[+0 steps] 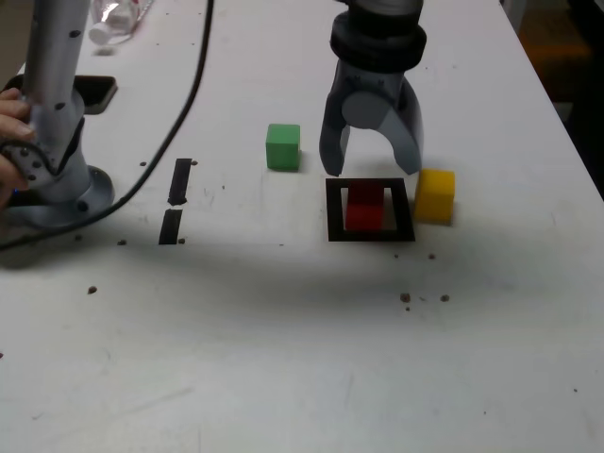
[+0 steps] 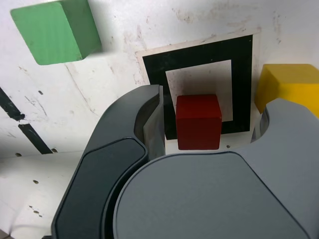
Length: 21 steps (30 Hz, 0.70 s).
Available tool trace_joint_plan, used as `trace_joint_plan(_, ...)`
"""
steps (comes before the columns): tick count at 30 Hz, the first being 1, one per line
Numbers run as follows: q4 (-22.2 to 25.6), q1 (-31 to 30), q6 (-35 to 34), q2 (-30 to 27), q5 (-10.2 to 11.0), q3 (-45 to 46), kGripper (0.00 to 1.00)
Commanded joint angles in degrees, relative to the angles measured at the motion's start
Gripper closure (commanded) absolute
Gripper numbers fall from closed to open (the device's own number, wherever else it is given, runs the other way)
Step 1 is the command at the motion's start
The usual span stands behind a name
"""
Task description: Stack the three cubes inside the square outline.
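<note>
White table (image 1: 283,359) speckled; 2 tape strips (image 1: 176,200).

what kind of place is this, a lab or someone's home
Most likely a robotics lab bench: a white tabletop marked with a black tape square outline, small coloured cubes such as the green one, and a grey robot gripper overhead.
</note>
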Motion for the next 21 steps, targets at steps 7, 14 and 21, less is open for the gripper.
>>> trace_joint_plan(7,2.10,-0.05,-0.33,-5.18,2.55,0.33,0.24)
trace_joint_plan(14,1.31,-0.17,0.34,-7.96,2.56,0.42,0.24)
trace_joint_plan(21,2.00,-0.25,0.64,-9.58,3.34,0.75,0.24)
